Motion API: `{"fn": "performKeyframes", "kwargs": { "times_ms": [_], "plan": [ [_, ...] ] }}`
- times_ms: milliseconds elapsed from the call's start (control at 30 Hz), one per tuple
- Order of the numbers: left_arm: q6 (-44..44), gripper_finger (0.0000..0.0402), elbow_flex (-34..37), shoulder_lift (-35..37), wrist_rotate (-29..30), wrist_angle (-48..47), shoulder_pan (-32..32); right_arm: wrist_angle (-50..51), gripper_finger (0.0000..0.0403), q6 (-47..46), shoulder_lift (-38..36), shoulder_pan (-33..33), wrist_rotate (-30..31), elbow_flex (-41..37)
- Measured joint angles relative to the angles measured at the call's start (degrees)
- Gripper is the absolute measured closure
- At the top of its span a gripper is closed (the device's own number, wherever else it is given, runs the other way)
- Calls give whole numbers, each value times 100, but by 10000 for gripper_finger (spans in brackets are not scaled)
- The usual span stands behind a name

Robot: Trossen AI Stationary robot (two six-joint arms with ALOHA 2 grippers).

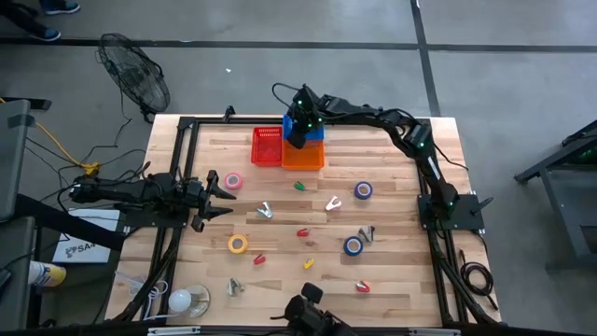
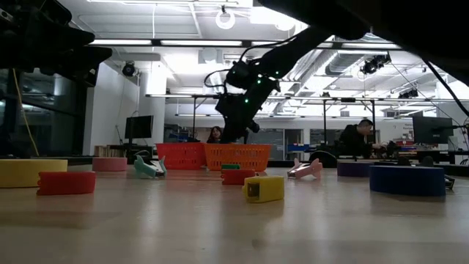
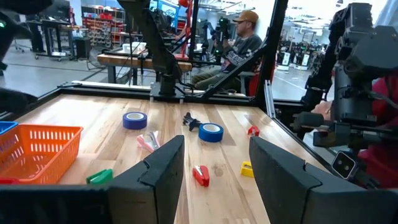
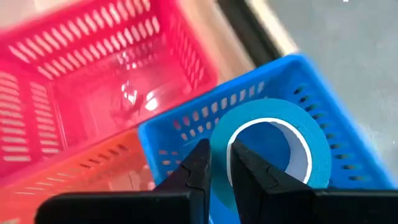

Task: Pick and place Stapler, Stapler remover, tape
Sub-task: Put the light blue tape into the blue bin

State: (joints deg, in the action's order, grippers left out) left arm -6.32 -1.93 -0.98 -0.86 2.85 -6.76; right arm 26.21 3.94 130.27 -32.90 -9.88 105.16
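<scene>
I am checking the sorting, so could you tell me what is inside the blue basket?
In the right wrist view, the blue basket has a blue tape roll over it, pinched by the right gripper. The roll and the fingers hide most of the basket floor.

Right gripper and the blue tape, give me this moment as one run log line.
right gripper: shut on blue tape | over blue basket | left gripper: open, empty, waiting at left edge

**Hidden, cropped or unreadable items**

Blue basket (image 1: 314, 132): mostly covered by the right arm in the high view.
Blue tape roll (image 4: 273, 146): lower part behind the right gripper's fingers (image 4: 198, 169).
</scene>
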Motion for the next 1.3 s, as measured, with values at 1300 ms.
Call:
{"fn": "performKeyframes", "kwargs": {
  "times_ms": [1300],
  "plan": [
    [0, 223, 0, -2, 0, 0, 0, -54, 328, -6, 40, 157, 21, -4]
  ]
}}
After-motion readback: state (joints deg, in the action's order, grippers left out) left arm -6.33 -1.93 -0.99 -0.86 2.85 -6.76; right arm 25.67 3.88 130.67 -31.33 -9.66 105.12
